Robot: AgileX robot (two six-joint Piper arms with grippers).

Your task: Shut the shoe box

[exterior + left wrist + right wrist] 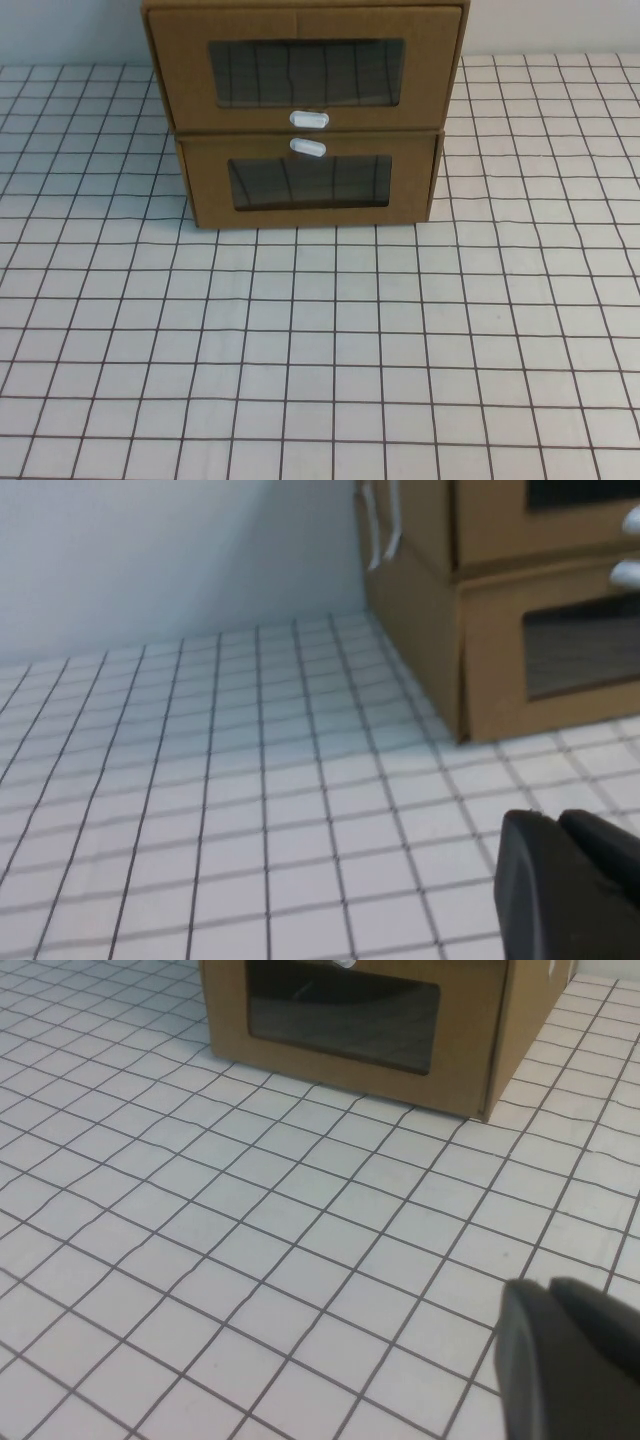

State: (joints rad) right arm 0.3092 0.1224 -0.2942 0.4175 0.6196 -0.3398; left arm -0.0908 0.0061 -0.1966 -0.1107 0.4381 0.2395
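Observation:
The shoe box [305,105] is the upper of two stacked brown cardboard boxes, with a clear window and a white oval tab [309,120] below it. It stands at the back middle of the table. Its front looks a little wider than the front of the box under it. It also shows in the left wrist view [490,525]. My left gripper [555,820] is shut and empty, low over the table, left of the boxes. My right gripper [550,1290] is shut and empty, low over the table in front of the boxes. Neither gripper shows in the high view.
The lower cardboard box [310,215] has its white tab [307,148] above its window; it also shows in the right wrist view [340,1050]. The table [320,360] is covered in a white grid-lined cloth. A pale wall [150,550] stands behind.

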